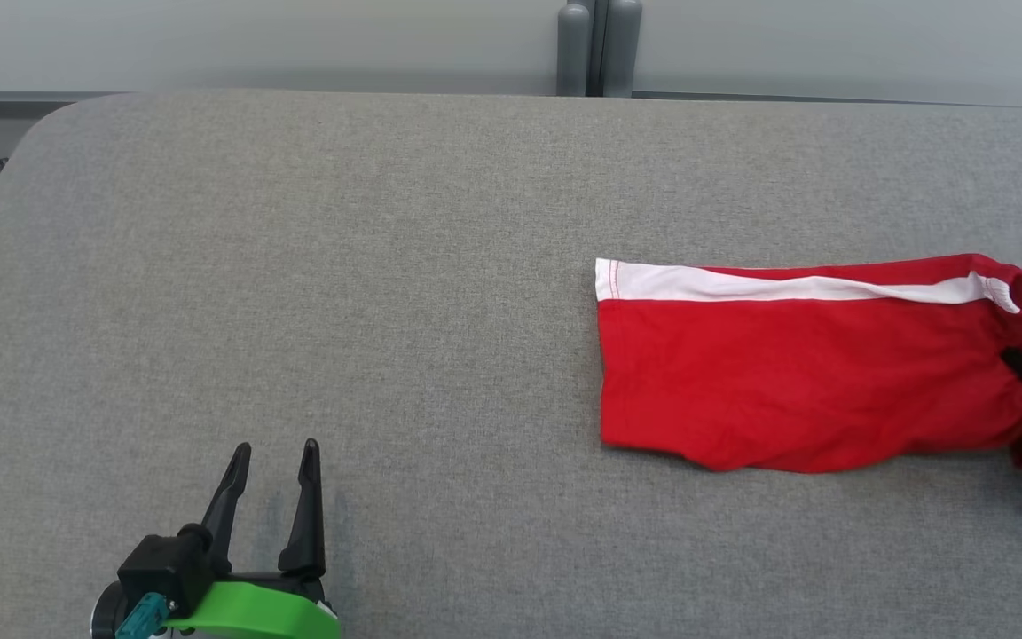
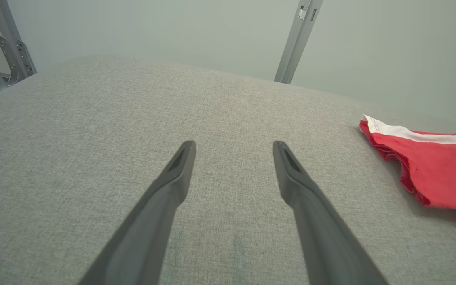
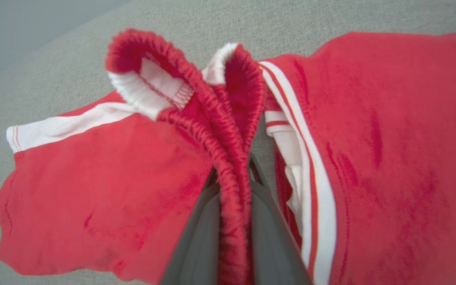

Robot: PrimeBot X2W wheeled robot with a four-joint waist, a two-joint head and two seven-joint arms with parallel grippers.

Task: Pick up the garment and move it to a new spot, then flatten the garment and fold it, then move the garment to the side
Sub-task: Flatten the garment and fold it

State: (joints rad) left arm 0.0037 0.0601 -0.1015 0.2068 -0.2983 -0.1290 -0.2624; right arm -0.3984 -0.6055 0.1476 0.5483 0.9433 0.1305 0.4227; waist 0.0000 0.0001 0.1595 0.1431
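Clamping garment [image 1: 813, 373] waistband edge, right tool [image 3: 234, 174] borders wide open table [image 1: 387, 266].

No text, brand, number or sign could be read on the garment [image 1: 813, 382] or anywhere else
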